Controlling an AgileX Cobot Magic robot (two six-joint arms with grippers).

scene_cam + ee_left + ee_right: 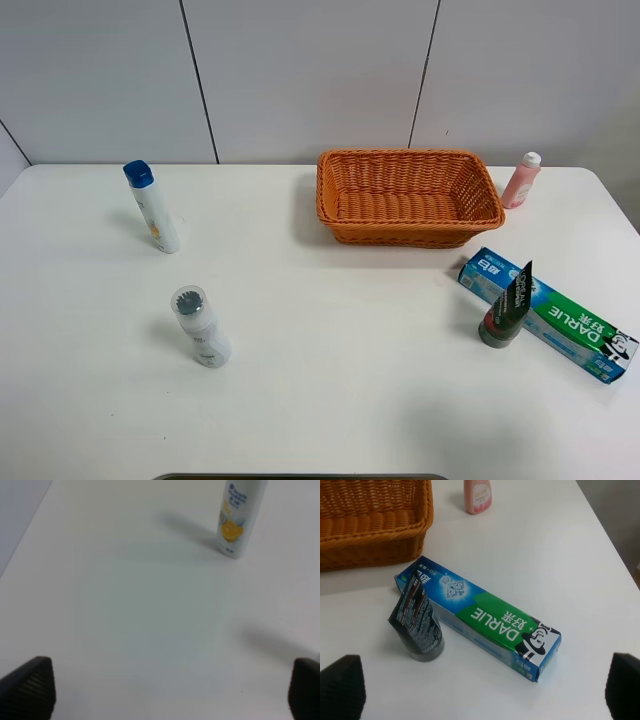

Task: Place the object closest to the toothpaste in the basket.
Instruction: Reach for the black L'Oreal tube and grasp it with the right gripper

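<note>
My right gripper (482,692) hangs spread wide, holding nothing, above the white worktop (330,340). Below it a dark tube (417,625) stands on its cap, just beside the long blue-green toothpaste box (490,620). The woven orange basket (400,155) sits nearby, toward the wall. My left gripper (165,690) is likewise spread and holds nothing, near a blue-capped bottle (152,205).

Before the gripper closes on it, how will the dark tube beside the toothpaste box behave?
The dark tube stands on its round cap, so a push probably tips it. Its flattened upper body looks soft and may squash when gripped.
</note>
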